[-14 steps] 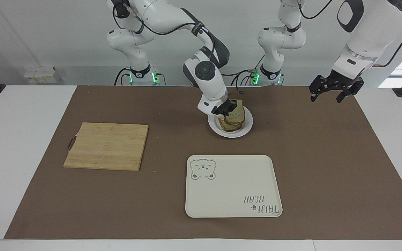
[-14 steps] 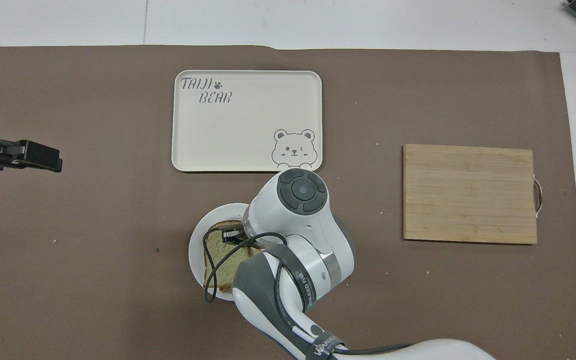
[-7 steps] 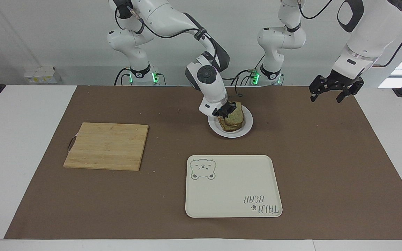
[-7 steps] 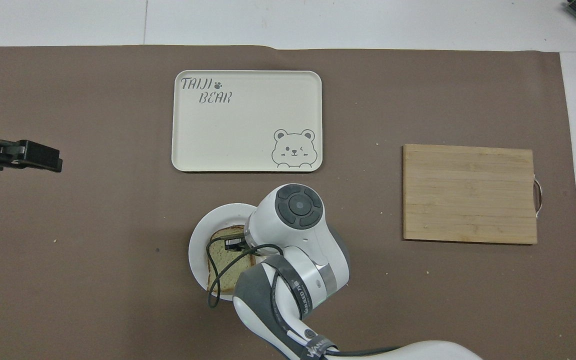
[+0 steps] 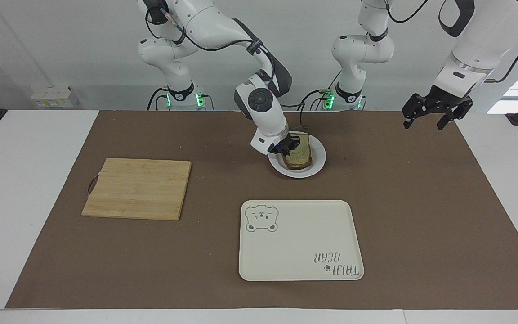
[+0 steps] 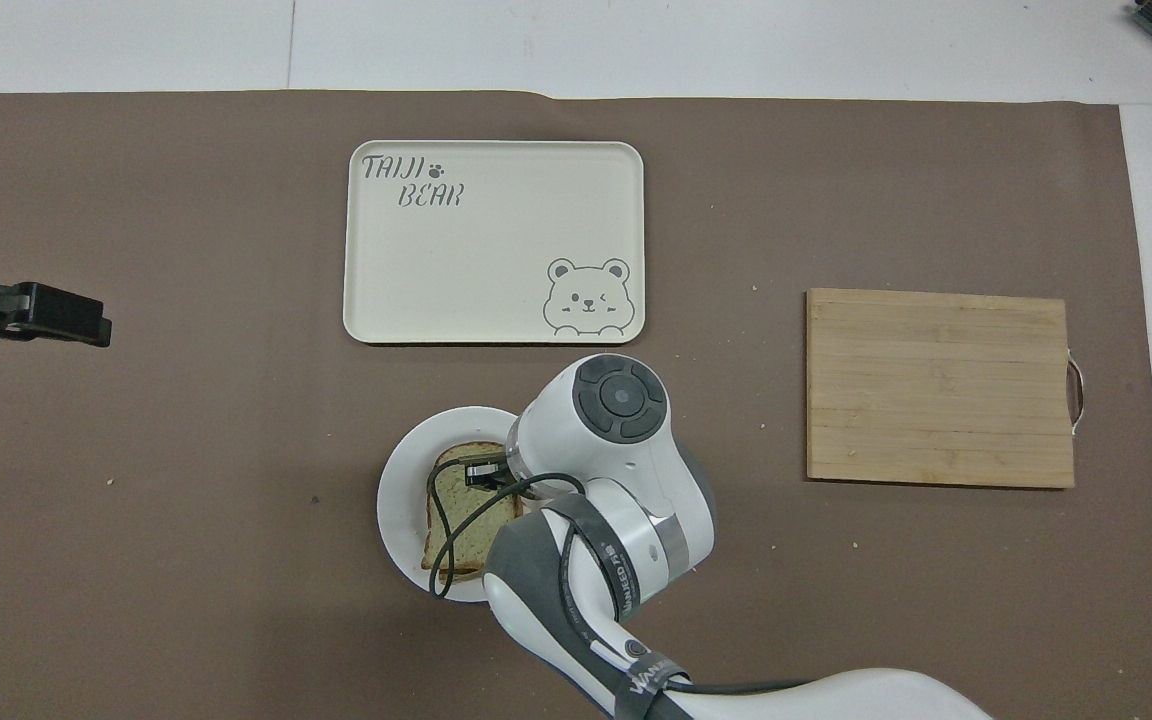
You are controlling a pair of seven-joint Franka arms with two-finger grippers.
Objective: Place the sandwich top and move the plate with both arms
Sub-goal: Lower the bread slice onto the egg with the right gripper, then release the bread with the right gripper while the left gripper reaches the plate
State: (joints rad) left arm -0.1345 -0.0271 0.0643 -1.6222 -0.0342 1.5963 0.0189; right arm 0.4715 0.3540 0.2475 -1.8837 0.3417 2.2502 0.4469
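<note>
The sandwich top (image 5: 300, 155) lies nearly flat on the lower slice on the small white plate (image 5: 318, 167), on the robots' part of the mat. It also shows in the overhead view (image 6: 460, 510), on the plate (image 6: 395, 500). My right gripper (image 5: 287, 147) is low at the slice's edge toward the right arm's end and still grips it; the overhead view shows it (image 6: 482, 471) over the slice's corner. My left gripper (image 5: 436, 118) is open and empty, raised over the mat's edge at the left arm's end, and waits; it shows in the overhead view (image 6: 56, 315).
A cream tray with a bear drawing (image 5: 299, 240) lies farther from the robots than the plate. A bamboo cutting board (image 5: 137, 188) lies toward the right arm's end of the table. Both show in the overhead view, the tray (image 6: 493, 240) and the board (image 6: 939, 386).
My right gripper has lowered the sandwich top from a tilted hold to lie nearly flat on the stack. My left gripper has risen slightly and drifted outward.
</note>
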